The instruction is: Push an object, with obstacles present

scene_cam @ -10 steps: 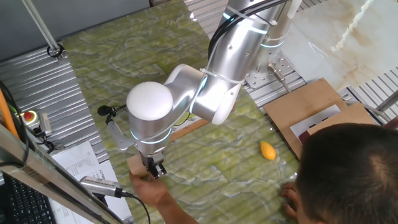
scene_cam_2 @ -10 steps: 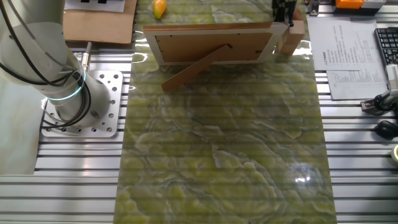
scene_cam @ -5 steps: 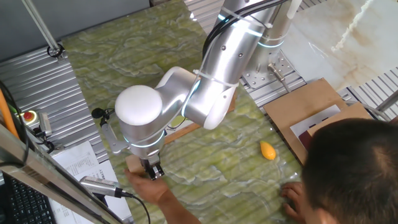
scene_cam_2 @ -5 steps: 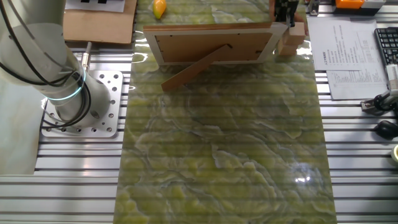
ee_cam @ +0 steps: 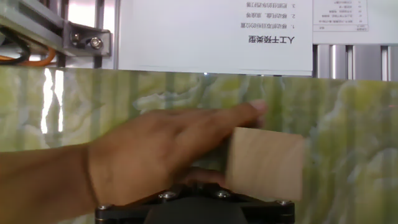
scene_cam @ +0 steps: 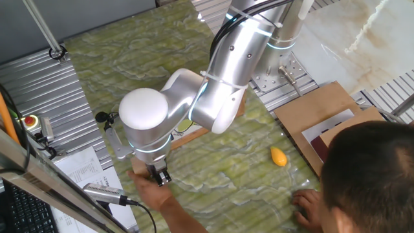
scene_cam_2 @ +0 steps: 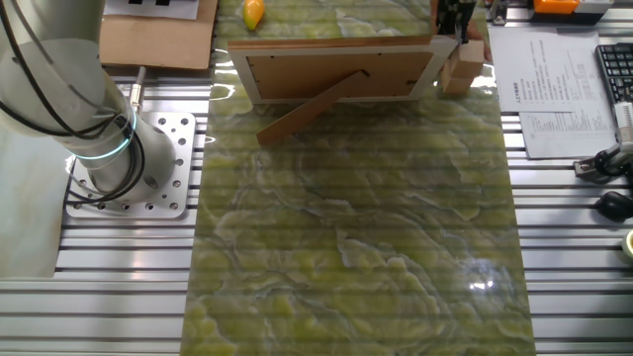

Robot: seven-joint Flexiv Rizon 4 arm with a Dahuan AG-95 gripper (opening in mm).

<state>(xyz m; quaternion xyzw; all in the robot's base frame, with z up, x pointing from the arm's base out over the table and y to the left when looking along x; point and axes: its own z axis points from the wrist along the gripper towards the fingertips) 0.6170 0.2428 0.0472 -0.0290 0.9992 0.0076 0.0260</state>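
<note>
Since the earlier frame, the small pale tan wooden block (ee_cam: pixel 265 163) has barely shifted; a person's hand (ee_cam: pixel 152 155) touches it. Black two-finger gripper (scene_cam: pixel 159 177): fingers closed.

White sheet (ee_cam: pixel 214 34) ahead of my hand camera: printed lines upside down, Chinese characters and numbered items, too small for me to read. Second sheet (scene_cam_2: pixel 554 89) by keyboard (scene_cam_2: pixel 615 74): print illegible
</note>
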